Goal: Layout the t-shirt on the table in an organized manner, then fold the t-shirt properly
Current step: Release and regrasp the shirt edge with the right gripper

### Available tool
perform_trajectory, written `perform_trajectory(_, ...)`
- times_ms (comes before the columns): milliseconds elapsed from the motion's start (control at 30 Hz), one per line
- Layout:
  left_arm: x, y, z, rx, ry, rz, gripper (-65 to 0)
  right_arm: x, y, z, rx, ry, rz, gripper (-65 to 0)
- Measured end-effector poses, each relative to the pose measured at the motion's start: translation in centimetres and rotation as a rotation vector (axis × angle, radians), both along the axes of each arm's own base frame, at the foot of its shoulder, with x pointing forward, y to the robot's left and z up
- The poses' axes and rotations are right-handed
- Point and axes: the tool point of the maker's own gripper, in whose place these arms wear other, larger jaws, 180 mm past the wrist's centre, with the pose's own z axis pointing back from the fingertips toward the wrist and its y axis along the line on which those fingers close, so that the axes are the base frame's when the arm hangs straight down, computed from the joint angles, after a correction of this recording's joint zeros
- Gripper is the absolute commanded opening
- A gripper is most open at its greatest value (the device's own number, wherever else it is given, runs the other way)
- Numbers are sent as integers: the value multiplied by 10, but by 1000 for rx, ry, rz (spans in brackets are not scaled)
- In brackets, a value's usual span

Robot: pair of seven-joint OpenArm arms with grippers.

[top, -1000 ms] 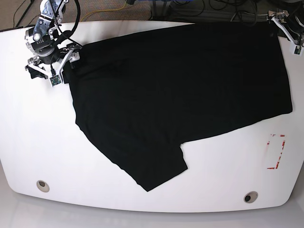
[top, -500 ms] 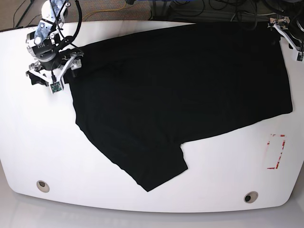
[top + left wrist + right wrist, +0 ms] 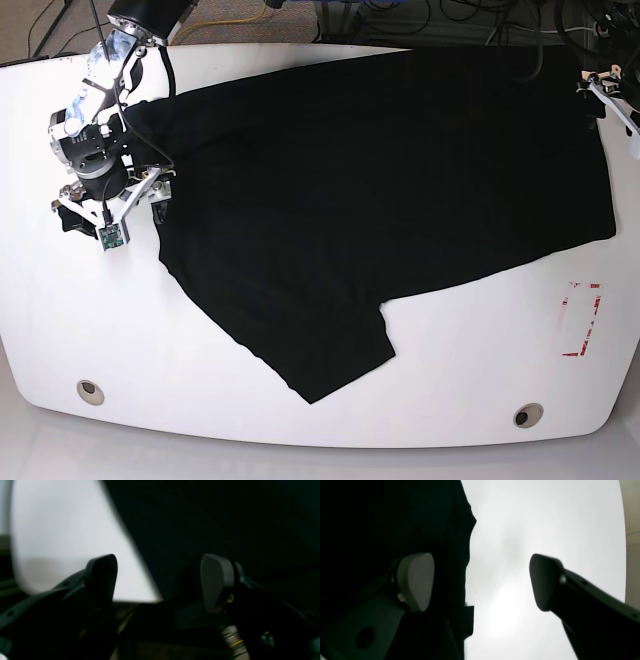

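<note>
Black cloth covers most of the surface: the t-shirt (image 3: 380,190) lies spread flat across the table (image 3: 60,320), plain side up as far as I can see, no print showing. It looks matte and soft with barely any wrinkles. Its outline is roughly a wide slab, with one sleeve (image 3: 330,350) poking out toward the near edge of the base view, ending in a straight hem with a little notch where it meets the body.

By contrast the tabletop is glossy white with rounded corners. It has two small round holes (image 3: 90,391) near the front edge, and a red rectangular marking (image 3: 581,320) sits off to one side, just clear of the shirt.

The right gripper (image 3: 480,580) hangs right over the shirt's edge with its jaws spread wide and nothing between them: one pale rounded pad (image 3: 416,580) is above the fabric, the dark finger (image 3: 546,580) above bare table.

The left gripper (image 3: 160,582) straddles another edge of the shirt near the table's rim, also gaping open and holding nothing. That view is blurry and dim, so I can't tell whether either pad actually touches the cloth. In the base view only a sliver of that arm shows at the frame's edge.
</note>
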Motion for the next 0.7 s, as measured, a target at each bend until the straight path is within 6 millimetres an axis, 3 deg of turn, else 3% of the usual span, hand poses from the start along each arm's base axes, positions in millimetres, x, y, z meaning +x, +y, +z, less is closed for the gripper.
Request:
perform_trajectory(100,7,12,0,35,5,38,-172,13,2,-6,40,5,-4,-75)
perform_trajectory(233,22,12,-5,23,-2,43,-172,30,5,-20,100,28,-8,-81)
perform_trajectory(433,35,21,-18,27,31,78,-174,54,10,-47,200,88,-14,-160)
perform_trajectory(700,82,9,-26,25,-41,17,-174,96,23,-60,336,60,7,-162)
